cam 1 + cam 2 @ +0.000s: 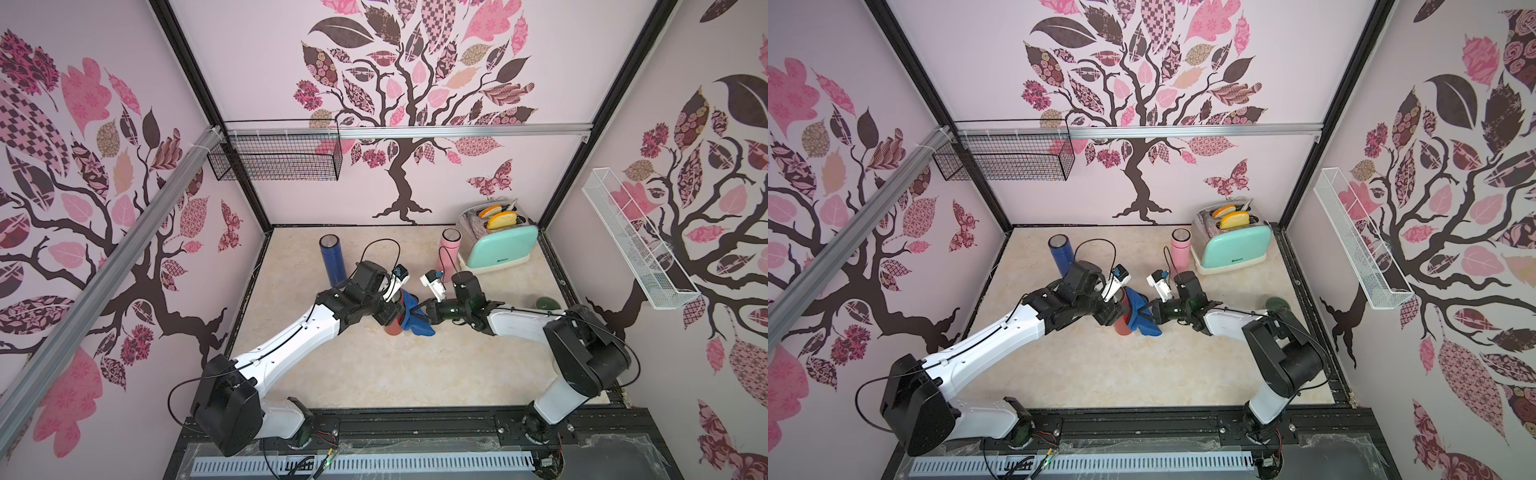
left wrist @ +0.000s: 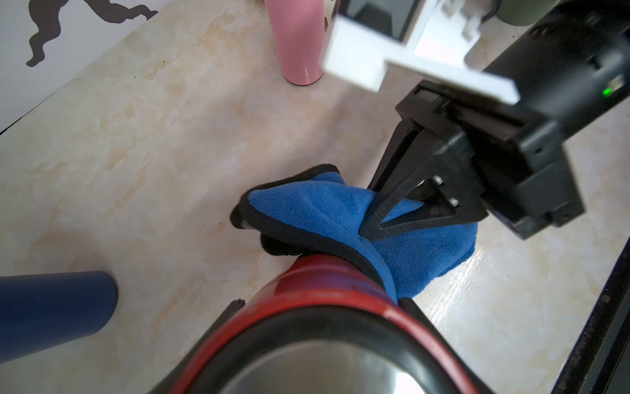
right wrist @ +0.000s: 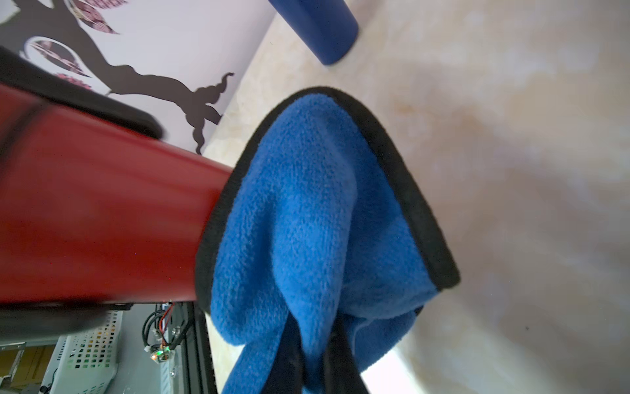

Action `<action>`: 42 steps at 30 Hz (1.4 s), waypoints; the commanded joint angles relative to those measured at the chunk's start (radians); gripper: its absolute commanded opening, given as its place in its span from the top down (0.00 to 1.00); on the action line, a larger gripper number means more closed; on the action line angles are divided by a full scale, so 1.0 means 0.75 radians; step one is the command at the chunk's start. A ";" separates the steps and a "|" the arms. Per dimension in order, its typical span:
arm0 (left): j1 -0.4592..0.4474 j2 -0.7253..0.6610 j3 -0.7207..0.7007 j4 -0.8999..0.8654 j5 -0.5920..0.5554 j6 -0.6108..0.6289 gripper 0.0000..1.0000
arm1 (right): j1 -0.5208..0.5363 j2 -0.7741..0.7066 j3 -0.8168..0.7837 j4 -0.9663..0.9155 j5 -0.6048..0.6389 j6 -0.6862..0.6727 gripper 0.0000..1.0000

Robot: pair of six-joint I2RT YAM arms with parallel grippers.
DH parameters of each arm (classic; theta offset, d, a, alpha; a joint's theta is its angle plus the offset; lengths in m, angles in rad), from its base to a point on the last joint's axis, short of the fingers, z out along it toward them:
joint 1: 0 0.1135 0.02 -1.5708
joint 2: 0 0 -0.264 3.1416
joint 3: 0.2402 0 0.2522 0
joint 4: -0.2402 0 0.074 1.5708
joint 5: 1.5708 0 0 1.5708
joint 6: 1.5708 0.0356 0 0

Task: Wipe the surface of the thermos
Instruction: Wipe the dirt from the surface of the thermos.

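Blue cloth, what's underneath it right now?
The red thermos: the cloth drapes over its side, pinched by the right end effector. The patch of thermos wall beneath is covered, so its condition can't be seen.

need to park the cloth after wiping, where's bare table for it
Widest bare table: front middle strip, nearer than red thermos and cloth, where it's crowded. Smaller gap at the back between blue thermos and pink thermos. The toaster corner is tight.

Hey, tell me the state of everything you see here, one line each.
Red metal thermos: clamped in the left tool.
Blue fleece cloth with black edging: pinched in the shut right tool, pressed against that thermos.
Dark blue cylindrical thermos: upright, untouched.
Pink thermos: upright.
Mint-green toaster: two bread slices in its slots.
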 commanded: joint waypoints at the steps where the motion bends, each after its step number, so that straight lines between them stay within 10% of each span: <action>1: -0.004 -0.003 0.010 0.062 0.037 -0.014 1.00 | 0.005 -0.101 0.078 -0.010 -0.061 0.017 1.00; 23: 0.000 0.022 -0.003 0.102 0.009 -0.121 1.00 | 0.054 0.349 0.070 0.072 0.087 -0.009 1.00; 42: -0.004 0.006 -0.018 0.119 -0.354 -0.580 1.00 | 0.080 -0.009 0.070 0.071 0.031 0.092 1.00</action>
